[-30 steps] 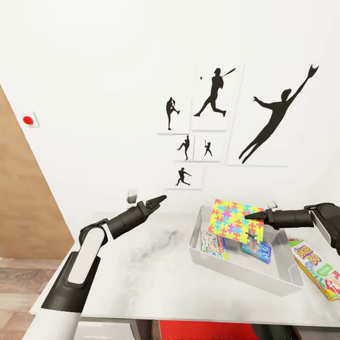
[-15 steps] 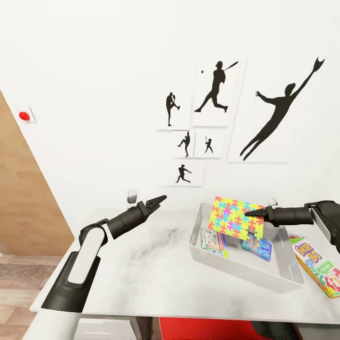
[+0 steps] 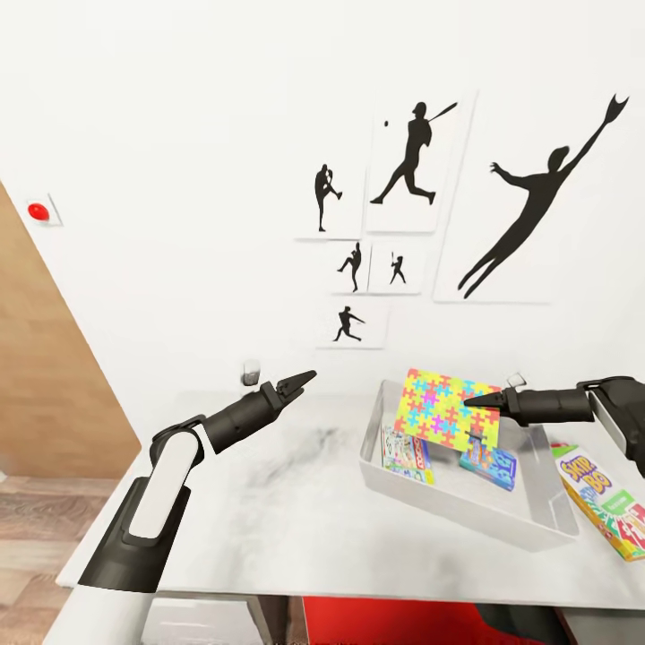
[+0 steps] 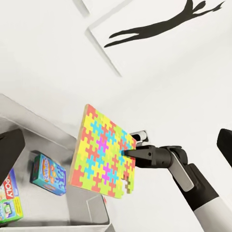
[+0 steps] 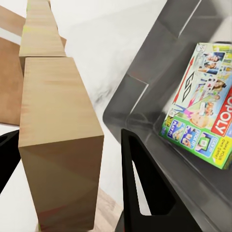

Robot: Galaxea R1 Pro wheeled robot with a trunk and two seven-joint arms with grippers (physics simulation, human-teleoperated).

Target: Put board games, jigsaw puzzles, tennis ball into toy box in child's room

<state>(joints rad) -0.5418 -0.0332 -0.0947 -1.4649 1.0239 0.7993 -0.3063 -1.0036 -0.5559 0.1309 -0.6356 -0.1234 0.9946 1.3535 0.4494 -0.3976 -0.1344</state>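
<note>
Jigsaw puzzle (image 3: 441, 409) is pinched by the right gripper (image 3: 475, 402), hanging tilted over the toy box (image 3: 466, 515) on the counter (image 3: 269, 528). I'd lower it flatter before letting go. Left gripper (image 3: 305, 379) looks clenched, empty.

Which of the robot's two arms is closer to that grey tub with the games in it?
Right: its tool holds a jigsaw puzzle above the toy box. The left tool hangs off to its side.

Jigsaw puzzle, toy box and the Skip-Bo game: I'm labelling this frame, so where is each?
jigsaw puzzle (image 3: 439, 410), head view, middle of its coloured face.
toy box (image 3: 466, 517), head view, near wall.
Skip-Bo game (image 3: 602, 503), head view, lid's centre.
</note>
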